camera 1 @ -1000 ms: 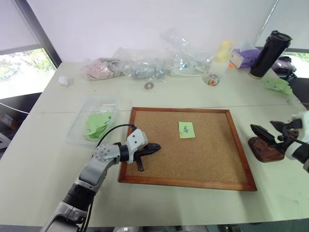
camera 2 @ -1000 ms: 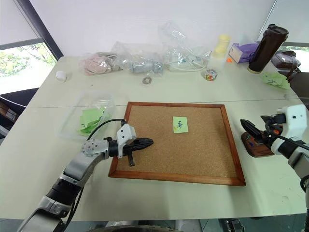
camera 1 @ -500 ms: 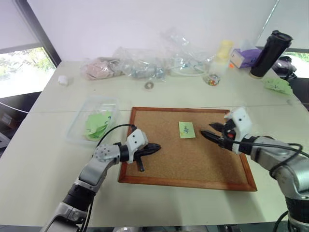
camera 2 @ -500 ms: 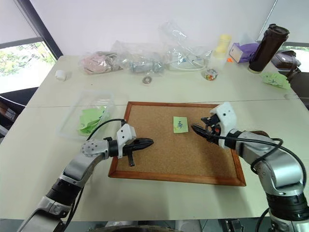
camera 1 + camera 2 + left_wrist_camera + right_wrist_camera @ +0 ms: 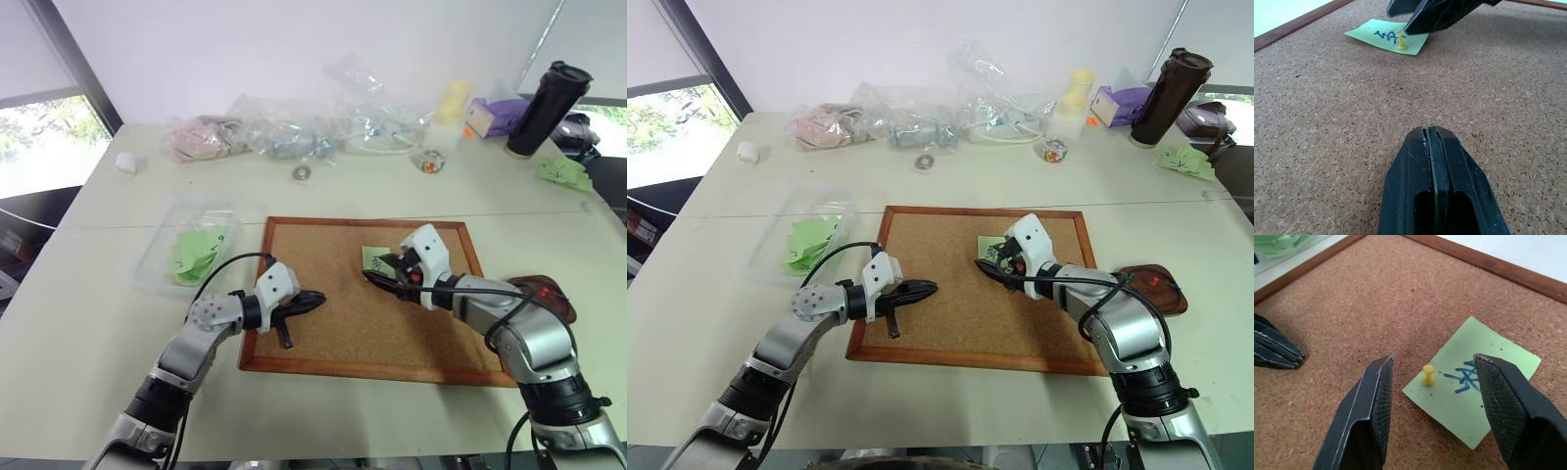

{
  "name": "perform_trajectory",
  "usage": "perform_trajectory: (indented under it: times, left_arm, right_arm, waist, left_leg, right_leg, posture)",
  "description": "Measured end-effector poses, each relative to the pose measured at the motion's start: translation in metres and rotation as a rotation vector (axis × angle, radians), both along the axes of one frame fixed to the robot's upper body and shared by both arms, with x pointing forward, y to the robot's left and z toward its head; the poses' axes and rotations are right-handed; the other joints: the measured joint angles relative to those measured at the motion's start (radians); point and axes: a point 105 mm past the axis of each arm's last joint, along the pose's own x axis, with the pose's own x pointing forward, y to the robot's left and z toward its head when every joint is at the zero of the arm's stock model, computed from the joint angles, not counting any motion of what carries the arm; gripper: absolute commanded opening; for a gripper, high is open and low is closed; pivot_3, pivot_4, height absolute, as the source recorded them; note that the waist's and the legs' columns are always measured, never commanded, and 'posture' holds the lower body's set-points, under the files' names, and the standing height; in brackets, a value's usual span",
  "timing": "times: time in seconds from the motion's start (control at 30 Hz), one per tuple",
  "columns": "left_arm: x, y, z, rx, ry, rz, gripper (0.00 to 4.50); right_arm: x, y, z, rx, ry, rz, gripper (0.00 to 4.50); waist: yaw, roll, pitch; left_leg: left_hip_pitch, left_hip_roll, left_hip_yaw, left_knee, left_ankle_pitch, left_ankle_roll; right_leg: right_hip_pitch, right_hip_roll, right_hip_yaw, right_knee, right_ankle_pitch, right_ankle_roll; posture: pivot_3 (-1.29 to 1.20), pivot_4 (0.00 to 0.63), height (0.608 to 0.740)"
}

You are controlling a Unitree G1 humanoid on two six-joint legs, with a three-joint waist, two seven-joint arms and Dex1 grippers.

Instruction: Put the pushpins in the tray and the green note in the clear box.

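Observation:
The green note (image 5: 1474, 387) lies on the corkboard (image 5: 323, 343), held down by a yellow pushpin (image 5: 1427, 374) near its edge. My right gripper (image 5: 1432, 363) hovers open just over the note, one finger on each side of the pin and not touching it. It covers part of the note (image 5: 371, 256) from above. My left gripper (image 5: 312, 301) rests shut and empty on the board's left part, pointing toward the note. The tray (image 5: 1151, 287) sits right of the board with a small red speck in it. The clear box (image 5: 191, 245), left of the board, holds crumpled green papers.
Crinkled plastic bags (image 5: 294, 127) line the back of the table. Beside them stand a small jar of coloured pins (image 5: 428, 163) and a dark tumbler (image 5: 549, 98). A crumpled green paper (image 5: 563, 173) lies at the far right, a small white object (image 5: 127, 163) at the far left.
My right gripper has swung left from the tray, across the corkboard, to just over the green note, and its jaws have narrowed a little. The left gripper has stayed still.

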Motion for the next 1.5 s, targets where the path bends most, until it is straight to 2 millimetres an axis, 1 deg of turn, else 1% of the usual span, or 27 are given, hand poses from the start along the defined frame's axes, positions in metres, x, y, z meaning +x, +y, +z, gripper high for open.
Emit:
perform_trajectory:
  times: [0.23, 0.3, 0.4, 0.43, 0.5, 0.53, 0.87, 0.97, 1.0, 1.07, 1.13, 1.4, 1.47, 1.5]
  left_arm:
    - [-0.001, 0.001, -0.001, -0.002, -0.001, 0.010, 0.00]
    - [-0.001, 0.001, -0.002, -0.001, 0.000, 0.011, 0.00]
    - [0.000, 0.002, -0.003, -0.001, -0.007, 0.011, 0.00]
    - [0.000, 0.002, -0.003, -0.002, -0.008, 0.010, 0.00]
    - [0.000, 0.002, -0.003, -0.002, -0.010, 0.010, 0.00]
    - [0.000, 0.002, -0.003, -0.003, -0.011, 0.009, 0.00]
    - [0.000, 0.001, -0.003, -0.003, -0.015, 0.007, 0.00]
    - [-0.001, 0.001, -0.003, -0.004, -0.016, 0.001, 0.00]
    - [-0.001, 0.001, -0.002, -0.004, -0.017, -0.002, 0.00]
    - [-0.001, 0.001, -0.003, -0.002, -0.015, -0.006, 0.00]
    - [-0.001, 0.001, -0.004, -0.002, -0.011, -0.006, 0.00]
    - [0.000, 0.001, -0.005, -0.001, -0.012, -0.019, 0.00]
    - [0.000, 0.001, -0.004, -0.001, -0.012, -0.022, 0.00]
    - [0.000, 0.001, -0.004, -0.001, -0.012, -0.023, 0.00]
  right_arm:
    - [0.001, 0.003, -0.013, 0.000, 0.016, 0.010, 2.65]
    - [0.000, 0.003, -0.014, -0.003, 0.009, 0.013, 2.65]
    - [0.000, 0.004, -0.015, -0.004, 0.002, 0.013, 1.82]
    - [0.000, 0.005, -0.016, -0.005, 0.002, 0.013, 1.38]
    - [0.000, 0.005, -0.017, -0.009, 0.001, 0.013, 0.22]
    - [0.000, 0.005, -0.017, -0.011, 0.001, 0.013, 0.01]
    - [0.000, 0.006, -0.017, -0.008, 0.001, 0.010, 0.01]
    - [-0.002, 0.005, -0.012, -0.007, 0.007, 0.009, 0.01]
    - [-0.003, 0.005, -0.007, 0.004, 0.001, 0.012, 0.01]
    - [-0.007, 0.010, 0.014, 0.038, -0.052, 0.048, 0.01]
    - [-0.011, 0.014, 0.029, 0.046, -0.095, 0.082, 0.01]
    - [-0.029, 0.017, 0.046, 0.017, -0.112, 0.159, 0.01]
    - [-0.029, 0.014, 0.050, 0.030, -0.119, 0.149, 0.01]
    - [-0.027, 0.008, 0.054, 0.048, -0.128, 0.121, 0.01]
  waist:
    - [-0.001, 0.000, 0.000]
    - [-0.001, 0.000, 0.000]
    - [-0.001, 0.000, 0.000]
    - [-0.001, 0.000, 0.000]
    - [-0.001, 0.000, 0.000]
    - [-0.001, 0.000, 0.000]
    - [-0.001, 0.001, -0.001]
    - [0.000, 0.001, 0.000]
    - [0.000, 0.001, 0.000]
    - [0.000, 0.001, 0.000]
    - [0.000, 0.001, 0.000]
    - [0.000, 0.001, -0.001]
    - [0.000, 0.001, -0.001]
    - [0.001, 0.001, -0.001]
  left_leg:
    - [0.000, 0.000, 0.000, 0.000, 0.000, 0.000]
    - [0.000, 0.000, 0.000, 0.000, 0.000, 0.000]
    - [0.001, 0.000, 0.000, 0.000, 0.000, 0.000]
    - [0.001, 0.000, 0.000, 0.000, 0.000, 0.000]
    - [0.001, 0.000, 0.000, 0.000, 0.000, 0.000]
    - [0.001, 0.000, 0.000, 0.000, 0.000, 0.000]
    - [0.001, 0.000, 0.000, 0.000, 0.000, 0.000]
    - [0.000, 0.000, 0.000, 0.000, 0.000, 0.000]
    - [-0.001, 0.000, 0.000, -0.001, 0.000, 0.000]
    - [0.000, 0.000, 0.000, -0.001, 0.000, 0.000]
    - [0.000, 0.000, 0.000, -0.001, 0.000, 0.000]
    - [0.001, 0.000, 0.000, -0.001, 0.000, 0.000]
    - [0.001, 0.000, 0.000, -0.001, 0.000, 0.000]
    - [0.000, 0.000, 0.000, -0.001, 0.000, 0.000]
  right_leg:
    - [0.000, 0.000, 0.000, 0.000, 0.000, 0.000]
    - [0.000, 0.000, 0.000, 0.000, 0.000, 0.000]
    - [0.000, 0.000, 0.000, 0.000, 0.000, 0.000]
    - [0.000, 0.000, 0.000, 0.000, 0.000, 0.000]
    - [0.000, 0.000, 0.000, 0.000, 0.000, 0.000]
    - [0.000, 0.000, 0.000, 0.000, 0.000, 0.000]
    - [0.000, 0.000, 0.000, 0.000, 0.000, 0.000]
    - [-0.001, 0.000, 0.000, 0.000, 0.000, 0.000]
    - [-0.001, 0.000, 0.000, 0.000, 0.000, 0.000]
    - [-0.001, 0.000, 0.000, 0.000, 0.000, 0.000]
    - [0.000, 0.000, 0.000, 0.000, 0.000, 0.000]
    - [0.000, 0.000, 0.000, 0.000, 0.000, 0.000]
    - [0.000, 0.000, 0.000, 0.000, 0.000, 0.000]
    - [0.000, 0.000, 0.000, 0.000, 0.000, 0.000]
  posture:
    - [0.00, 0.150, 0.740]
    - [0.00, 0.150, 0.740]
    - [0.00, 0.150, 0.740]
    - [0.00, 0.150, 0.740]
    - [0.00, 0.150, 0.740]
    - [0.00, 0.150, 0.740]
    - [0.00, 0.150, 0.740]
    - [0.00, 0.150, 0.740]
    - [0.00, 0.150, 0.740]
    - [0.00, 0.150, 0.740]
    - [0.00, 0.150, 0.740]
    - [0.00, 0.150, 0.740]
    - [0.00, 0.150, 0.740]
    - [0.00, 0.150, 0.740]
